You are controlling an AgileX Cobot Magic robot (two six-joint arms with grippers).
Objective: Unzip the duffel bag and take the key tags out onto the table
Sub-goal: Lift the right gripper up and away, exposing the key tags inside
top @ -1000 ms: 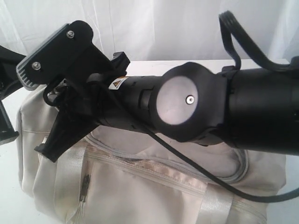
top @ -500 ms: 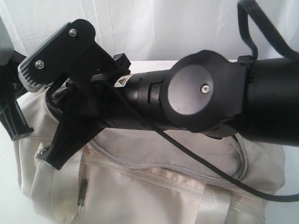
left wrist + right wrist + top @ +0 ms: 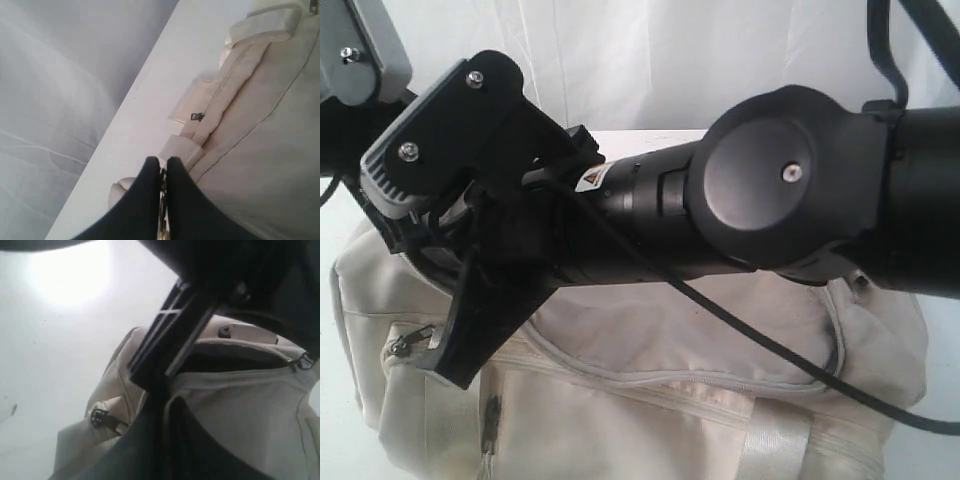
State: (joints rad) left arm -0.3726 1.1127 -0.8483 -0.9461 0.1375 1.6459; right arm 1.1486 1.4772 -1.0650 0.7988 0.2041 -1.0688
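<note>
The cream duffel bag [image 3: 650, 400] lies on the white table [image 3: 145, 105]. My right arm reaches across it to the left. Its gripper [image 3: 455, 365] sits at the bag's left end, fingers together with a strip of the bag's fabric [image 3: 235, 405] between them. Just beyond, the zipper gapes and shows dark lining [image 3: 225, 360]. My left gripper [image 3: 162, 162] is shut on a thin metal piece, which looks like a zipper pull. In the exterior view its fingers are hidden behind the right gripper. The key tags are out of view.
A side-pocket zipper pull [image 3: 492, 412] hangs on the bag's near face, and another pull [image 3: 405, 340] sticks out at its left end. A black D-ring [image 3: 97, 417] sits on the bag's end. White curtain [image 3: 650, 60] hangs behind the table.
The left arm has risen at the top left. The bag's left end has been drawn leftward and toward the camera. The right arm's big joint has shifted right and up in the exterior view.
</note>
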